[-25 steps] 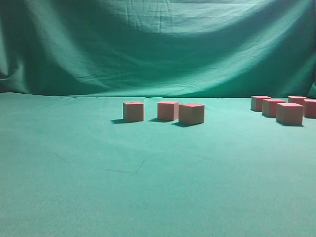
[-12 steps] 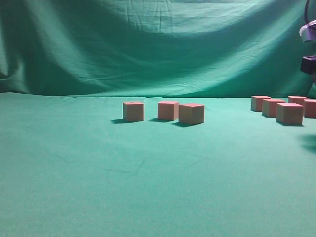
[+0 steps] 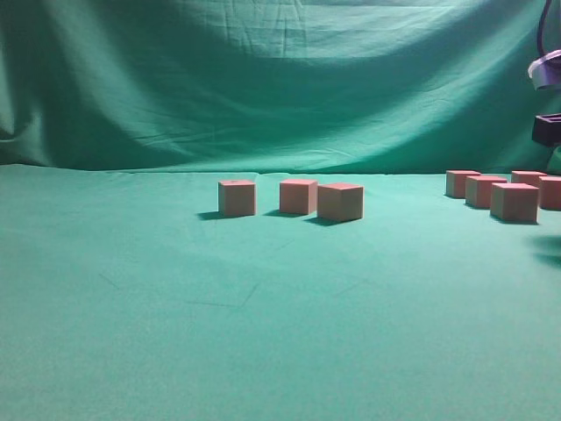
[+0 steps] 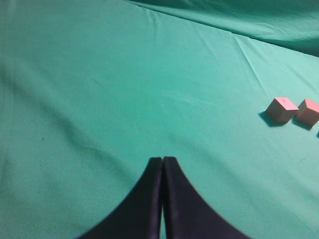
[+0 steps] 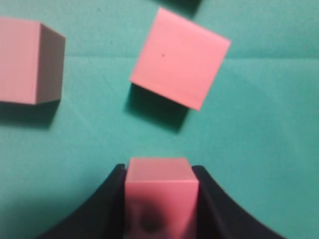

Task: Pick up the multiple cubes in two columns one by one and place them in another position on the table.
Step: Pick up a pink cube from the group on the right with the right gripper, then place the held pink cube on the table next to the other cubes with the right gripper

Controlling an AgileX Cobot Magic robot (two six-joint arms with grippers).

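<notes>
Right gripper [image 5: 158,199]: clamps one pink cube [image 5: 158,185] (blurred dark smudge, perhaps shadow), raised above others on table [image 3: 263,298]. Left gripper [image 4: 163,164]: fingers pressed together, empty, above bare cloth.

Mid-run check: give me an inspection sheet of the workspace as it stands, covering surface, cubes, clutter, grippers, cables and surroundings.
Surface: table covered in green cloth, slightly wrinkled.
Job's things: three cubes in a loose row near the middle; five more in a cluster at the right edge of the exterior view; one held cube.
Clutter: nothing seen.
Grippers: left gripper shut and empty, above bare cloth; right gripper shut on the held cube, above two other cubes.
Cables: a dark cable runs up above the right arm, at the frame's edge.
Surroundings: draped green backdrop.
</notes>
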